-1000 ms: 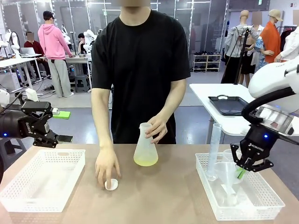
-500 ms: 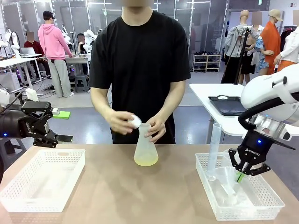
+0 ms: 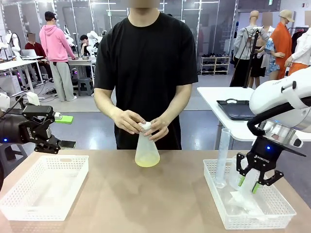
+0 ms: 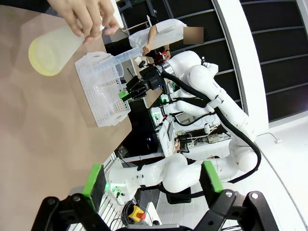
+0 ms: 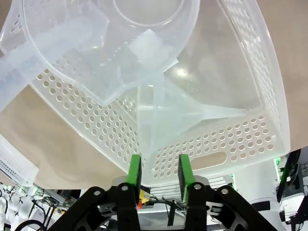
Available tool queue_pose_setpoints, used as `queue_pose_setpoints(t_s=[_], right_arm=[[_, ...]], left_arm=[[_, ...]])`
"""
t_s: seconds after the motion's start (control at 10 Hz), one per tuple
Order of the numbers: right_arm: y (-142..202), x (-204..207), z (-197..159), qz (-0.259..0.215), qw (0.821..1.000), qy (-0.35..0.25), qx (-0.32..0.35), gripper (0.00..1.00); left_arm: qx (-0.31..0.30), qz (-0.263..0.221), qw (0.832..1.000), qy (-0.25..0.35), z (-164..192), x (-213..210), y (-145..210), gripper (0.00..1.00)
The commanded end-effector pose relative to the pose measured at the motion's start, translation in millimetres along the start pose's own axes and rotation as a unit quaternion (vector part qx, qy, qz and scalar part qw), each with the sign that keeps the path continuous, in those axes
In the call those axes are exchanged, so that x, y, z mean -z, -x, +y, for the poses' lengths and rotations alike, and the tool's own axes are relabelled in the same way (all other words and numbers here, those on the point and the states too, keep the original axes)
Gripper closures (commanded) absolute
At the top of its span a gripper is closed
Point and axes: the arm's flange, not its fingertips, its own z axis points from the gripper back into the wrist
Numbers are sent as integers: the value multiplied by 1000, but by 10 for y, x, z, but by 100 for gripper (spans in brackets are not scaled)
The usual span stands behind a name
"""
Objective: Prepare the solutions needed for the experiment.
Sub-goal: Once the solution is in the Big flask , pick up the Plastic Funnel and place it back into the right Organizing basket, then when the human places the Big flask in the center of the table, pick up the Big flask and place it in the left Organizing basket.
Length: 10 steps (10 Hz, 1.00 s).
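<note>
I hold my 2 arms clear of the person [image 3: 146,63], who seems to be capping the solutions [image 3: 147,159]: left gripper [image 4: 152,179] spread wide and empty, right gripper [image 5: 158,169] half-spread over the funnel [image 5: 173,115].

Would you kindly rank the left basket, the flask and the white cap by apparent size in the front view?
1. Left basket (also nearest the camera)
2. Flask
3. White cap, partly hidden

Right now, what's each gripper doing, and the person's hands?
Left gripper: open, empty.
Right gripper: jaws apart above the funnel, holding nothing.
Person: one hand on the flask's top, other hand at its neck.
</note>
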Motion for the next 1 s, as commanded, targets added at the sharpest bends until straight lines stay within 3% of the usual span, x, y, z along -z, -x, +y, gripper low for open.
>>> queue_pose_setpoints(t_s=[0.0, 0.9], right_arm=[[4, 6, -3, 2, 1000, 1, -3, 49], [4, 6, -3, 2, 1000, 1, -3, 49]], left_arm=[[-6, -6, 1000, 13, -27, 25, -15, 0], [-6, -6, 1000, 13, -27, 25, -15, 0]])
